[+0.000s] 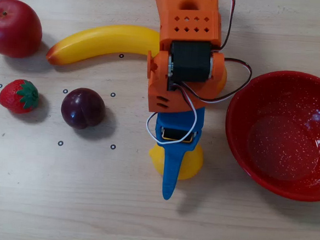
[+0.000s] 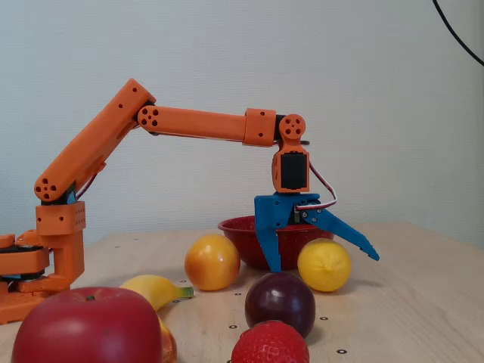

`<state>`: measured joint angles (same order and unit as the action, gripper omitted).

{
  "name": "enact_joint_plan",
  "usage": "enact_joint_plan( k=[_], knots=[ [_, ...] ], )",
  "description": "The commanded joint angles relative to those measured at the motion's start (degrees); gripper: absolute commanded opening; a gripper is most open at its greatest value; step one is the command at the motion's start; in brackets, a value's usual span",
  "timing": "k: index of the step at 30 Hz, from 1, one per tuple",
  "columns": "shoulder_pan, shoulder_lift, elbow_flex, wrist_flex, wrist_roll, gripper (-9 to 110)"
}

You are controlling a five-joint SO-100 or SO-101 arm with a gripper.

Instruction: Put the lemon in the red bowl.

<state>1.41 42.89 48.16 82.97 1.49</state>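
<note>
in the overhead view, the far left of the table (image 1: 44,200) carries a red apple (image 1: 14,27) at the top corner, with a strawberry (image 1: 20,96) below it and a dark plum (image 1: 83,108) just right of that. a banana (image 1: 102,42) lies along the top edge, its right end running under the orange arm (image 1: 184,50).

nearer the middle, the claw (image 1: 174,170) hangs over the lemon (image 1: 188,165), which sits on the table toward the bottom edge, apart from the bowl. the fixed view shows why it is held so: the claw (image 2: 318,261) is spread wide, one finger dropping left of the lemon (image 2: 324,265), the other angled out over it, straddling the fruit so that closing should catch it. it grips nothing yet.

an orange-tinted fruit (image 2: 212,262) sits left of the claw in the fixed view.

at the right edge the red bowl (image 1: 243,112) stands empty, close enough for a short carry.
</note>
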Motion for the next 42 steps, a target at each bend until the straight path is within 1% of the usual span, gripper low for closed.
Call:
enact_joint_plan(
  k=[1,15,26,42],
  knots=[
    [-2.3,4.0,-4.0,0.4,0.6,57],
    [-0.4,4.0,-2.6,-0.6,1.3,56],
    [-0.4,3.4,-2.7,-0.6,2.9,45],
    [-0.3,3.3,-2.5,-0.8,3.3,44]
  ],
)
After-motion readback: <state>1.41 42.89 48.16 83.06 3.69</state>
